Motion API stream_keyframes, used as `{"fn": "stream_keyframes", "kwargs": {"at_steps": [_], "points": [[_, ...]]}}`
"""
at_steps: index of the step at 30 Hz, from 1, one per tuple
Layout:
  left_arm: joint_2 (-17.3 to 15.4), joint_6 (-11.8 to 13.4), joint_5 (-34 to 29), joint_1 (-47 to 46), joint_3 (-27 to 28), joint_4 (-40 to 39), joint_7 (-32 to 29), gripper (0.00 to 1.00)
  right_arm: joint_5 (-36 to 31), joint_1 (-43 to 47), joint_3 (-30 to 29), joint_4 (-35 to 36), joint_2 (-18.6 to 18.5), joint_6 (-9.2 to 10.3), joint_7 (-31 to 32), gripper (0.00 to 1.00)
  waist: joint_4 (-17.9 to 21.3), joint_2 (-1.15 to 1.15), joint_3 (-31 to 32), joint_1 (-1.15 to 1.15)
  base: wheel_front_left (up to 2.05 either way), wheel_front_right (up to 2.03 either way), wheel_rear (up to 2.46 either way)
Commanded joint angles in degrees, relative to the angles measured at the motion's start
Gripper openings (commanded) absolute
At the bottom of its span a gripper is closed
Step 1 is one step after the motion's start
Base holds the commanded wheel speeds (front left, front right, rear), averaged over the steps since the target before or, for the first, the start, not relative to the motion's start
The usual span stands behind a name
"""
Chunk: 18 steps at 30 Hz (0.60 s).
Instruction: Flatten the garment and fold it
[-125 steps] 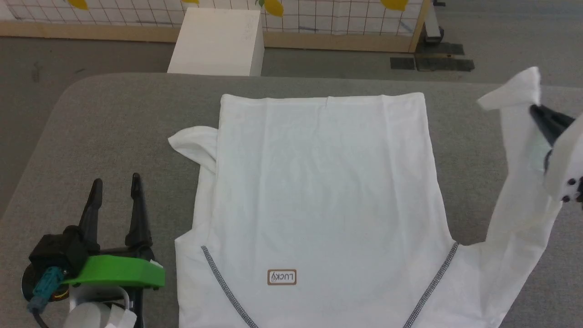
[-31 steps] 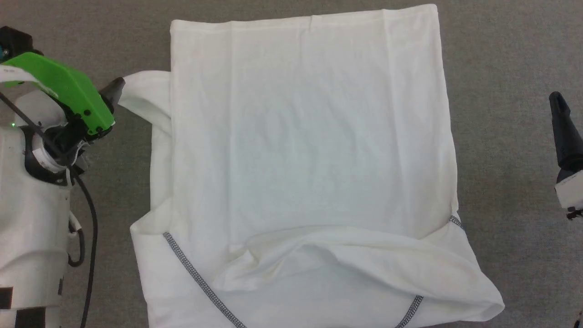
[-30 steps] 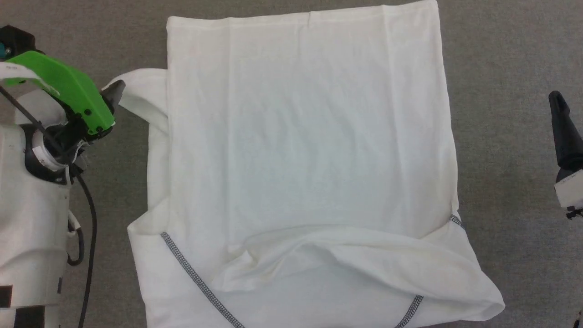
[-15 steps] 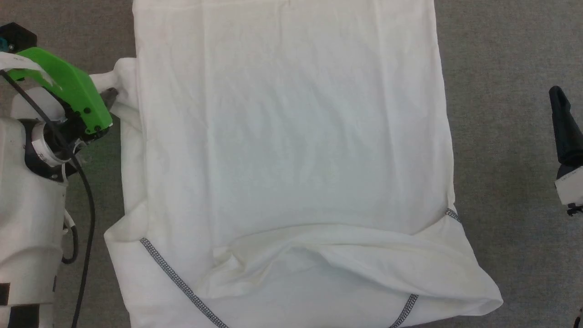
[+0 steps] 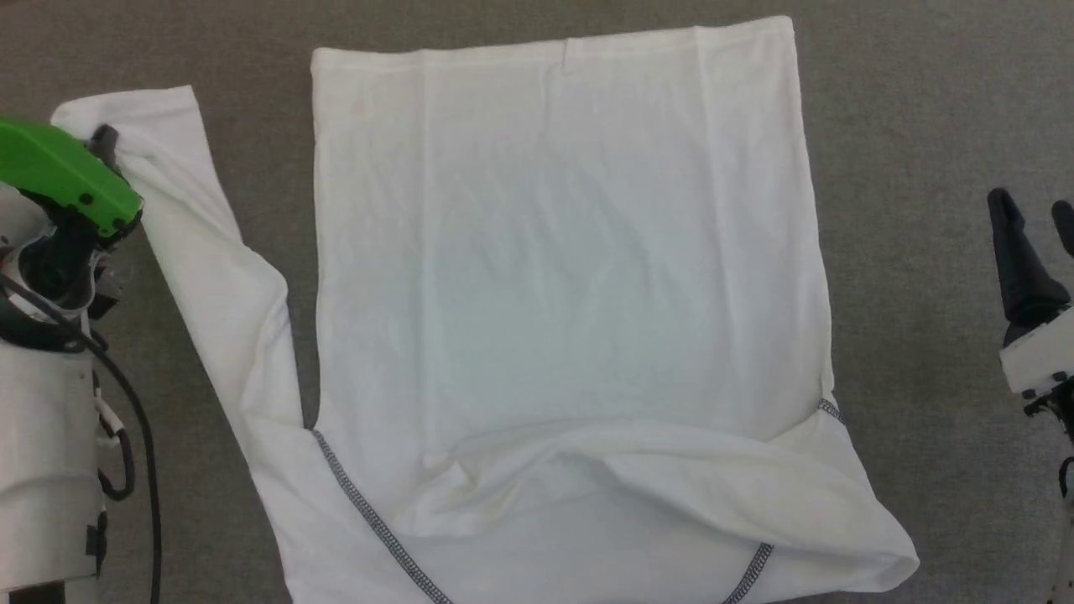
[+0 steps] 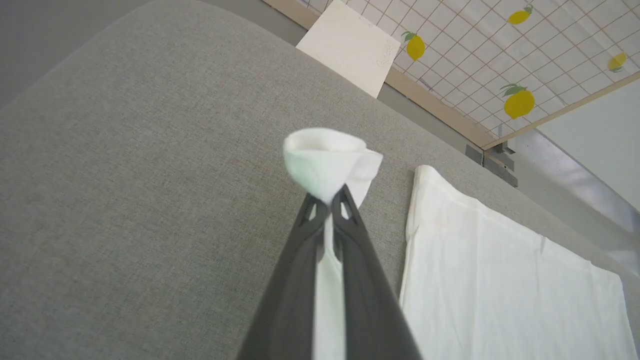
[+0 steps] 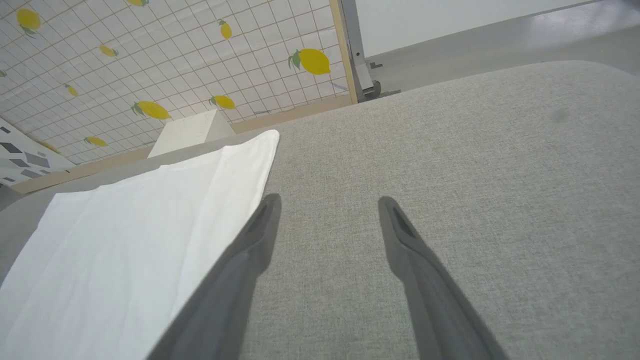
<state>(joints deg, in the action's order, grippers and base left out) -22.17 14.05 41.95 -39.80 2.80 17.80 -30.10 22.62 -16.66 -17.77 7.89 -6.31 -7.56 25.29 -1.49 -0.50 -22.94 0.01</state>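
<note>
We see a grey fabric table (image 7: 500, 175) under the right gripper (image 7: 330, 201). Ahead of it stand 1 white box (image 7: 187, 132), a grid panel with yellow lemons (image 7: 175, 55) and grey floor (image 7: 475, 45).

- The garment (image 5: 562, 252) is thin, soft white cloth, matt and finely creased. Its zigzag seam stitching (image 5: 369, 512) is dark grey thread.
- The table (image 5: 923, 101) is covered in grey woven fabric, matt, with a fine grainy weave.
- The right gripper (image 7: 330, 202) has fingers (image 7: 415, 260) of smooth, dark grey, matt plastic. Those of the left gripper (image 6: 327, 200) look alike.
- The green cover (image 5: 63, 172) is smooth plastic with a slight sheen.
- The forearm shell (image 5: 42, 470) is smooth pale plastic, and the cable (image 5: 138, 419) is black and rubbery.
- The box (image 6: 350, 47) looks matt white.
- The frame (image 6: 430, 97) looks like pale wood.
- The floor (image 7: 475, 40) is smooth and softly glossy.
</note>
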Motion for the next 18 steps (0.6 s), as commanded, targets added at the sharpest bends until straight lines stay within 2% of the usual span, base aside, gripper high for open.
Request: {"fn": "stream_keyframes", "kwargs": {"at_steps": [1, 5, 8, 12, 18], "points": [[-0.9, -0.92, 0.12, 0.98, 0.07, -0.85, 0.77, 0.0, -0.49, 1.21, -0.03, -0.7, 0.25, 0.08, -0.44, 1.0, -1.72, 0.49, 4.71, -0.01, 0.0, 0.0, 0.0], [-0.93, -2.34, -0.74, 2.63, -1.64, -5.49, 1.22, 0.0, -0.72, 2.85, -0.4, -2.2, 0.79, 0.08, -0.79, 1.0, -2.46, 0.49, 9.05, -0.01, 0.0, 0.0, 0.0], [0.12, -4.5, -0.51, 3.43, -3.98, -8.9, 0.82, 0.0, -0.9, 4.06, -0.96, -2.87, 1.15, 0.08, -0.81, 1.0, -3.09, 0.49, 11.54, -0.01, 0.0, 0.0, 0.0], [2.94, -7.39, -0.29, 4.36, -9.25, -12.61, -0.84, 0.0, -1.13, 5.51, -1.43, -3.54, 1.59, 0.08, -0.71, 1.0, -3.63, 0.49, 14.24, -0.01, 0.0, 0.0, 0.0], [9.43, -11.07, 1.36, 5.69, -17.24, -17.15, -2.33, 0.0, -1.2, 7.54, -1.48, -4.64, 2.2, 0.08, -0.79, 1.0, -3.54, 0.49, 17.31, -0.01, 0.0, 0.0, 0.0]]}}
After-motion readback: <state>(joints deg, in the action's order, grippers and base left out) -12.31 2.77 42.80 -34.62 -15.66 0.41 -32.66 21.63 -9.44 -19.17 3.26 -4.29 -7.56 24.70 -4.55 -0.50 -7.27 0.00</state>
